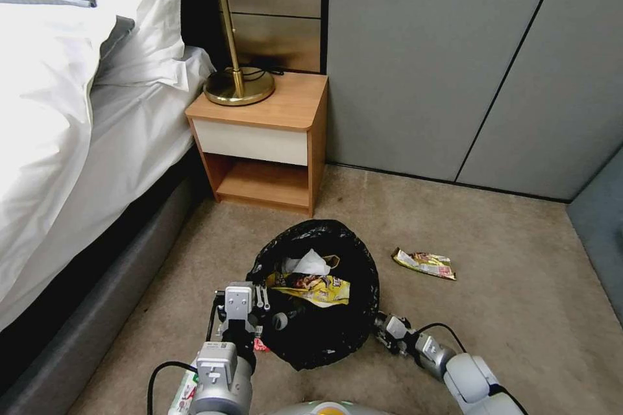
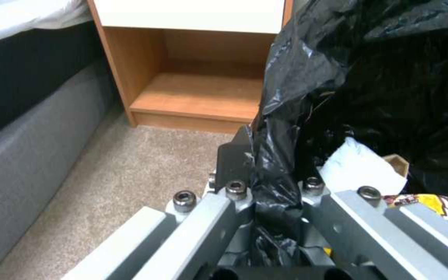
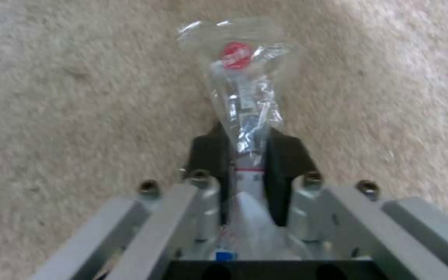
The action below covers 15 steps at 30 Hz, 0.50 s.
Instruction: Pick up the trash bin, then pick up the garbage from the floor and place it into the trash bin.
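Grippers first: the left gripper pinches the black-bagged rim of the trash bin at the bin's nine o'clock edge. The right gripper, low at the bin's four o'clock, is pinched on a clear plastic wrapper over the carpet. Inside the bin lie a white tissue and a yellow wrapper. Another wrapper lies on the carpet at the bin's two o'clock.

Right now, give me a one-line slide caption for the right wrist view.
Right hand pinching a clear plastic wrapper with a red spot, above beige carpet.
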### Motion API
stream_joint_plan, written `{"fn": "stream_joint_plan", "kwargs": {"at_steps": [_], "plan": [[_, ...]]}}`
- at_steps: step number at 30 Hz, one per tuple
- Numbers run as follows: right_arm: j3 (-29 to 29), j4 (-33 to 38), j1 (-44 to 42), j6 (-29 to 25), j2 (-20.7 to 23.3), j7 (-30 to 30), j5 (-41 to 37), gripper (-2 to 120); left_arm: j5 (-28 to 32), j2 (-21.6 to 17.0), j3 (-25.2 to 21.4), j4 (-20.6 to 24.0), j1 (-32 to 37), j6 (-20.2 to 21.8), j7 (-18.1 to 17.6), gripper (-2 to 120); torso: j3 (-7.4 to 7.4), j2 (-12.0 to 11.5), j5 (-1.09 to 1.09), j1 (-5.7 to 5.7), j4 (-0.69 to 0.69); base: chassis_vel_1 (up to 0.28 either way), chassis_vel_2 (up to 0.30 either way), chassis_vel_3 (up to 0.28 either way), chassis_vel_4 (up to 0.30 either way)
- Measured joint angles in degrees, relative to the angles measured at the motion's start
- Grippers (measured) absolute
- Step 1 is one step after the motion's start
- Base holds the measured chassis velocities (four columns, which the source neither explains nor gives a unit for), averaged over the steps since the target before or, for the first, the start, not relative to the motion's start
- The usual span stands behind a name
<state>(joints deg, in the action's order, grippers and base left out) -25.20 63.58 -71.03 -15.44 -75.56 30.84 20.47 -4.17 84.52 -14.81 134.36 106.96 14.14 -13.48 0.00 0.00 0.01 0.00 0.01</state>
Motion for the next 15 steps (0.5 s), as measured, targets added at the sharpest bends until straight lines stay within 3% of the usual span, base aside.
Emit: {"fn": "stream_joint_plan", "kwargs": {"at_steps": [2,15], "plan": [[-0.5,0.2,-0.2,0.1,0.0,-0.4,-0.4,0,0.0,0.0,0.0,-0.1,-0.1,0.0,0.0,1,0.00,0.0,-0.01,0.00,-0.02,0.000,0.000,0.000,0.000],[-2.1,2.8,-2.5,0.4,0.5,-1.8,-2.8,0,0.1,-0.1,0.4,-0.4,-0.7,0.0,0.1,1,0.00,0.0,-0.02,0.00,-0.02,0.000,0.000,0.000,0.000]]}}
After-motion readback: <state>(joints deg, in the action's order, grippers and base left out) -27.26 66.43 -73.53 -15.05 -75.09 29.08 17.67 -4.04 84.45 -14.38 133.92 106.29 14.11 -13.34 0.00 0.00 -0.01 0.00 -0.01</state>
